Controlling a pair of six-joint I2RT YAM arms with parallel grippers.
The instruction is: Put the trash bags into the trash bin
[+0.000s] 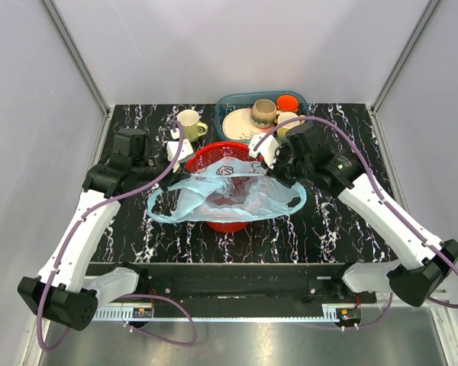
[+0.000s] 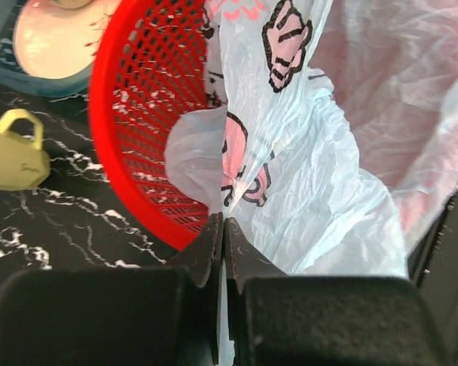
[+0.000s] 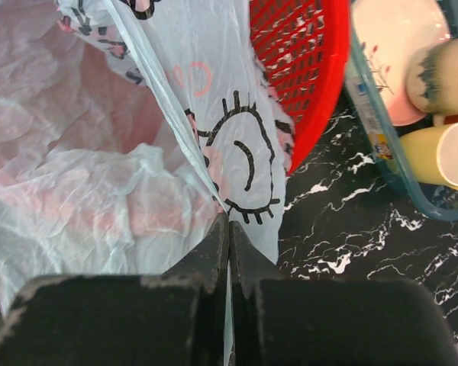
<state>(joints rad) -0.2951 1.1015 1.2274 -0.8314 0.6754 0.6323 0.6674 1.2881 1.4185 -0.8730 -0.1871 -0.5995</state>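
**Both claws pinching the bag over the red basket**

I am looking at the red basket [image 1: 208, 155], which is standing near the middle of the worktop [image 1: 336, 221], toward its far edge. The trash bag [image 1: 229, 197] is lying across the basket's top. Its light-blue film is spreading past the rim on the left and the right, and red is showing through it in the middle.

The left claw [image 2: 223, 225] is closed, its fingers pressing together on a fold of the bag just beside the basket's lattice wall. The right claw [image 3: 228, 221] is likewise shut tight on the film at the bag's other side.

Just behind the basket, at the far edge of the worktop, the teal tray [image 1: 223, 102] is holding crockery: a pale plate [image 1: 235, 124], a tan cup [image 1: 263, 113], an orange cup [image 1: 288, 101] and a cream cup [image 1: 288, 120]. A yellow-green mug [image 1: 189, 122] is standing on the worktop left of the tray, apart from it.

I am reading no words on the bag, only pink and dark cartoon prints. A label [image 3: 374, 137] is showing on the tray's wall in the right wrist view, too small for me to read.
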